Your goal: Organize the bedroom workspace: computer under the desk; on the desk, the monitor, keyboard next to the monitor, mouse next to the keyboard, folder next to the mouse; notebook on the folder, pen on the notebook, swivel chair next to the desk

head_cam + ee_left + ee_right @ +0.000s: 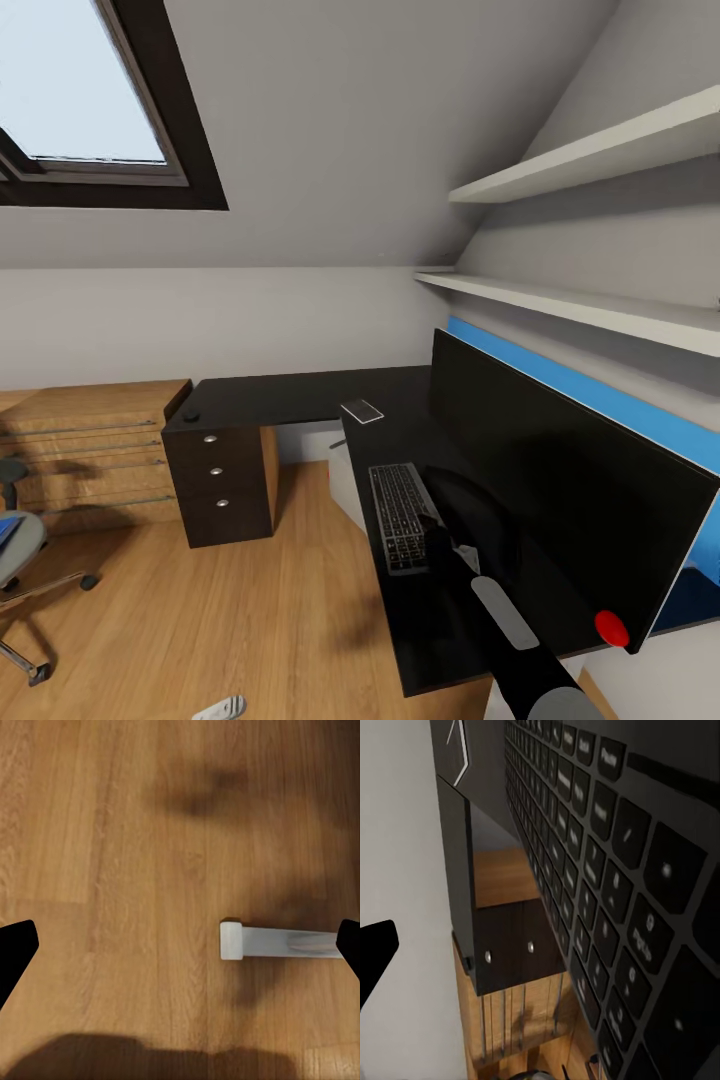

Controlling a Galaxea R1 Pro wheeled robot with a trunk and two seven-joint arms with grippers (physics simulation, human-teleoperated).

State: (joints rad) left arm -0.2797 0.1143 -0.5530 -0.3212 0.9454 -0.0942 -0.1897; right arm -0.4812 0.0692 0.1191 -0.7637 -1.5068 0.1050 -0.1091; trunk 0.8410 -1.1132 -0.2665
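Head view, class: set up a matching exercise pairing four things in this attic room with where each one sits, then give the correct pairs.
Things:
1. keyboard
2. monitor
3. swivel chair
4. wooden drawer chest

Places:
A. on the plank floor at the picture's left edge
B. against the back wall, beside the desk's black drawers
C. flat on the desk, in front of the screen
D. standing on the desk along the right-hand wall

Pairs: 1-C, 2-D, 3-A, 4-B
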